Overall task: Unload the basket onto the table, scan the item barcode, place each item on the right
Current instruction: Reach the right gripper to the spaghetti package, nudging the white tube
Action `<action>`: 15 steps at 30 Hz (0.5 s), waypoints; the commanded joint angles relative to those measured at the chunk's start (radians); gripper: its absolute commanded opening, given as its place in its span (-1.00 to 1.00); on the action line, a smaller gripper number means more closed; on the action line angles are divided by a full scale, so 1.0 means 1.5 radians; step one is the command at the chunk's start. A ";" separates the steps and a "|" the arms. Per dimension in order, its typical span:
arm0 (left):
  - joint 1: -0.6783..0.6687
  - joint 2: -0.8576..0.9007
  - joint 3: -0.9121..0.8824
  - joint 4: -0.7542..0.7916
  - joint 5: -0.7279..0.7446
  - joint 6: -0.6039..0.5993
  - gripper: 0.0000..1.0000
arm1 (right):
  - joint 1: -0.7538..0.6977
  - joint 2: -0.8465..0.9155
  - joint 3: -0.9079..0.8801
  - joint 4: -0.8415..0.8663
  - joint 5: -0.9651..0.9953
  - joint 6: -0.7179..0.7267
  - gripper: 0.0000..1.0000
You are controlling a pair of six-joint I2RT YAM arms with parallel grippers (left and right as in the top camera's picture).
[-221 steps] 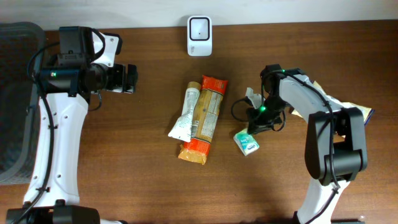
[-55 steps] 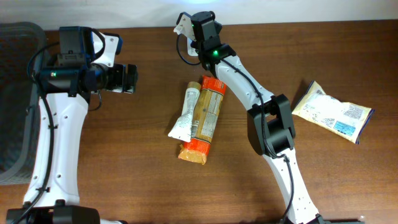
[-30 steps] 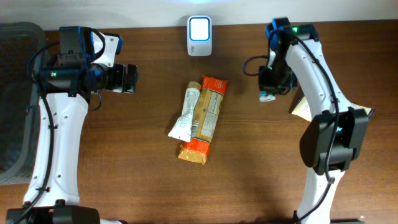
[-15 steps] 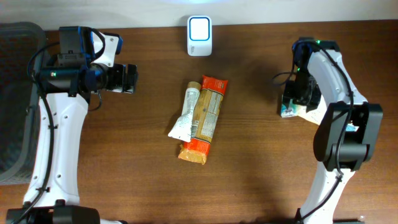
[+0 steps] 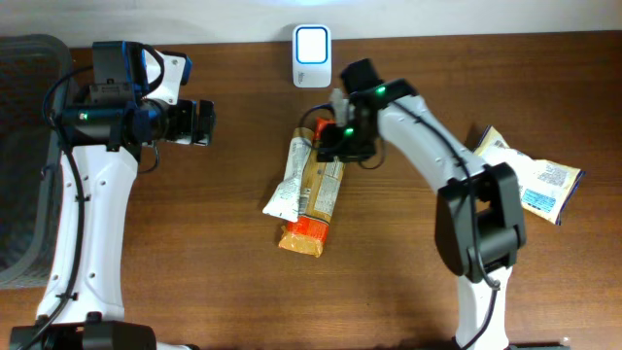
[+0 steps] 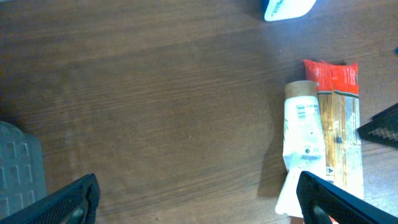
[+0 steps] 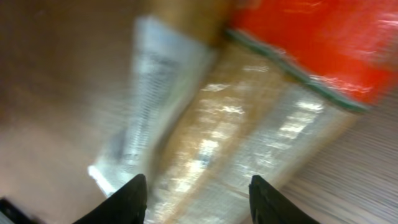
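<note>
The right arm [image 5: 428, 146] has swung from the bag [image 5: 530, 180] to the middle of the surface [image 5: 389, 292]. The right tool [image 7: 198, 186] hangs parted and empty over the orange packet [image 5: 316, 190], which lies beside the tube [image 5: 290, 180]. The left tool [image 5: 204, 123] gapes empty, so that packet likely goes to the scanner [image 5: 311, 43] next.

No legible print on the packets [image 5: 321, 185]

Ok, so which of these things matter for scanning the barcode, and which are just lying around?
For the job:
- scanner
- pasta packet, under the open right tool
- white tube beside it, probably also to scan

Lying about:
- printed pouch
- grey basket
</note>
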 commanded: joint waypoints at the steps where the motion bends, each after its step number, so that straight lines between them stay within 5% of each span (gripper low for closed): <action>1: 0.004 -0.005 0.008 -0.001 0.002 0.009 0.98 | 0.078 -0.008 -0.005 0.045 0.104 0.094 -0.01; 5: 0.004 -0.005 0.008 -0.001 0.002 0.009 0.98 | 0.145 0.007 -0.005 0.087 0.243 0.184 -0.18; 15: 0.004 -0.005 0.008 -0.001 0.002 0.009 0.98 | 0.155 0.050 -0.005 0.104 0.204 0.178 -0.18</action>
